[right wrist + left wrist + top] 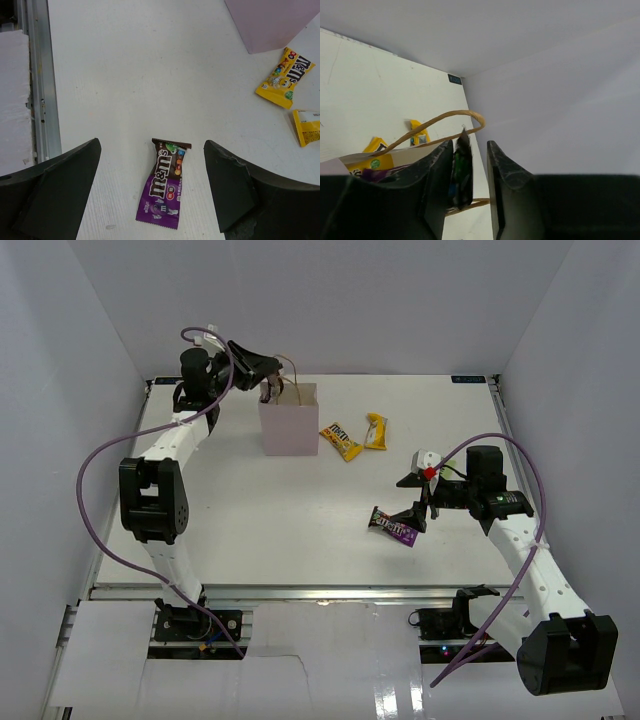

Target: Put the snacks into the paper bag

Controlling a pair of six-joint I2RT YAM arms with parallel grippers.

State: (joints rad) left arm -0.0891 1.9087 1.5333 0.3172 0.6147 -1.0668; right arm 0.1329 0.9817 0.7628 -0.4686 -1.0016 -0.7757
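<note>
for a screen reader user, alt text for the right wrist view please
A dark purple candy packet lies on the white table, framed by the open right tool. A yellow packet and a yellow-orange packet lie at the right edge, below a corner of the pink paper bag.

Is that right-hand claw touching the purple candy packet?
Apart. The right wrist view shows the purple packet lying between the right gripper's open fingers, with white table showing on both sides.

Bright, even light; foreground perhaps soft.
</note>
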